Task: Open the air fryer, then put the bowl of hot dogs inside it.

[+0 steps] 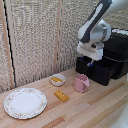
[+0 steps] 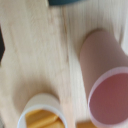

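exterior view, jaws (image 1: 90, 63) above air fryer (image 1: 111, 59) drawer, opening unclear, holding nothing visible

- The place looked like a staged kitchen corner set up for robot trials, not a lived-in home.
- A pale wooden plank tabletop (image 1: 95, 107) carried kitchen ware: a large glossy black boxy air fryer (image 1: 112, 62), a small white round bowl (image 1: 57, 79) holding orange-yellow hot dog pieces (image 1: 56, 79), a pink mug (image 1: 81, 82), a large flat floral-rimmed plate (image 1: 25, 102) and a rectangular orange-yellow block (image 1: 61, 95).
- Behind the table stood a woven beige folding screen with wooden posts (image 1: 35, 40), more a backdrop than a kitchen wall.
- A white robot arm (image 1: 95, 30) hung over the table, which gave the lab setting away.
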### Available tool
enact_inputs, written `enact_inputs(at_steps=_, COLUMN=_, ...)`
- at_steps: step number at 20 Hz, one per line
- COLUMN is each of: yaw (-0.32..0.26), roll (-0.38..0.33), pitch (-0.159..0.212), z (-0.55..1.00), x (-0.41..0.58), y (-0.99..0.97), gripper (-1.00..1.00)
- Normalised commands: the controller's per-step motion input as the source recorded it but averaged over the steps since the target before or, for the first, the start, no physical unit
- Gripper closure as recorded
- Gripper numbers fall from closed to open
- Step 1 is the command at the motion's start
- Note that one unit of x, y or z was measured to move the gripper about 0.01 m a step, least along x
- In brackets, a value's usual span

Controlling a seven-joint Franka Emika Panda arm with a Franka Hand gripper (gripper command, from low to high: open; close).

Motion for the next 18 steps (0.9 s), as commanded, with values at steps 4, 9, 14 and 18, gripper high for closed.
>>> enact_inputs(at_steps=4, yaw=0.120, roll=0.019, pitch=0.000, z=0.42, x=0.243, y=0.33, gripper=-1.00)
enact_inputs(at_steps=9, yaw=0.220, roll=0.105, pitch=0.001, z=0.18, x=0.411, y=0.21, gripper=-1.00)
enact_inputs(at_steps=14, yaw=0.273, roll=0.123, pitch=0.016, z=0.10, x=0.413, y=0.11, gripper=-1.00)
enact_inputs(at_steps=18, yaw=0.271, roll=0.118, pitch=0.038, z=0.03, x=0.360, y=0.17, gripper=-1.00)
